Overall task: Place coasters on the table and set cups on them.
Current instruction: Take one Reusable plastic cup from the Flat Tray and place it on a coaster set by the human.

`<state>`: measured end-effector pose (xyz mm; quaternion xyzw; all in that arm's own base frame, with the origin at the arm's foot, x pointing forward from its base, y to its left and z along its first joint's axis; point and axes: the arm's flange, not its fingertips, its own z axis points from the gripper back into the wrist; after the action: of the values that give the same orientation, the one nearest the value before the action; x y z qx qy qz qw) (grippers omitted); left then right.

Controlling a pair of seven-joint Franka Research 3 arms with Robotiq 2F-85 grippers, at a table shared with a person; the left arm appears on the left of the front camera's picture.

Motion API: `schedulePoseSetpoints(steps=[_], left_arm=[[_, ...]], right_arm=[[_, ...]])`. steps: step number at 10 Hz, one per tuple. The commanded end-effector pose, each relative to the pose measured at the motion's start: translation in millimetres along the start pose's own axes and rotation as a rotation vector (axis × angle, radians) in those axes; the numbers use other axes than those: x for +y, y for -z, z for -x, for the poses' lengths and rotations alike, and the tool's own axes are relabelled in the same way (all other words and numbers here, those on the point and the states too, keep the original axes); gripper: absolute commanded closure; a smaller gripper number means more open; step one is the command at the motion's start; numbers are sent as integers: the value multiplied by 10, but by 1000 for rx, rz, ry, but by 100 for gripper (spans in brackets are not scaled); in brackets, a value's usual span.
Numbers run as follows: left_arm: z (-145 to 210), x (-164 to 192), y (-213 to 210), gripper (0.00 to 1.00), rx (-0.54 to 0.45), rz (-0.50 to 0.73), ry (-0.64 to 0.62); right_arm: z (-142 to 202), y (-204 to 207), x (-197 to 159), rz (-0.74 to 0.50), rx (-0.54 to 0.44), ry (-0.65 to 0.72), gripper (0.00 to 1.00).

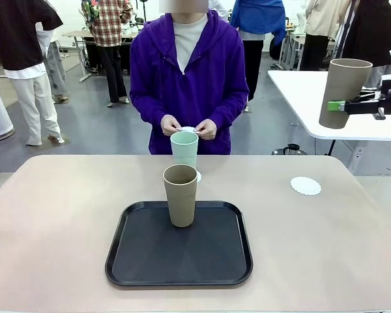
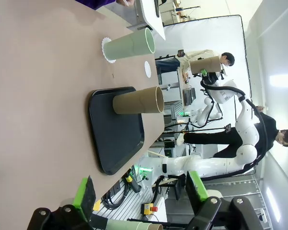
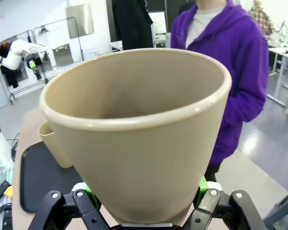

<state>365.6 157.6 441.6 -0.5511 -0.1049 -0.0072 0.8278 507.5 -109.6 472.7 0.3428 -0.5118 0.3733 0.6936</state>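
Observation:
One brownish-taupe cup (image 1: 344,91) hangs upright high over the table's right end, with my right gripper (image 1: 342,105) shut on its side; the right wrist view shows the same cup (image 3: 139,143) between the right gripper (image 3: 144,211) fingers. A second taupe cup (image 1: 180,194) stands on the black tray (image 1: 150,261). The mint cup (image 1: 184,149) stands on a coaster (image 1: 198,176) at the far middle of the table (image 1: 65,215). Another coaster (image 1: 305,186) lies bare at the right. The person's hands hold a third coaster (image 1: 187,130). My left gripper (image 2: 140,191) is open, off the table's left end.
A white table (image 1: 313,98) stands behind the held cup at the right. The person in a purple hoodie stands at the far edge. In the left wrist view the tray (image 2: 117,139), taupe cup (image 2: 137,100) and mint cup (image 2: 129,45) lie ahead.

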Motion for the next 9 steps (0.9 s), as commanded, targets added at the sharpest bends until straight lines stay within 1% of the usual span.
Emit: schedulePoseSetpoints(steps=[1, 2, 3, 7, 9], left_arm=[[-3, -8, -16, 0, -2, 12, 10], [-3, -8, -16, 0, -2, 12, 10], [-3, -8, -16, 0, -2, 12, 10], [-3, -8, -16, 0, -2, 12, 10], [-3, -8, -16, 0, -2, 12, 10]], right_arm=[[-15, 35, -136, -3, -39, 29, 18], [-89, 110, 26, 24, -79, 8, 18], [38, -8, -76, 6, -3, 10, 18], [36, 3, -85, 9, -12, 12, 18], [246, 197, -303, -115, 0, -6, 18]])
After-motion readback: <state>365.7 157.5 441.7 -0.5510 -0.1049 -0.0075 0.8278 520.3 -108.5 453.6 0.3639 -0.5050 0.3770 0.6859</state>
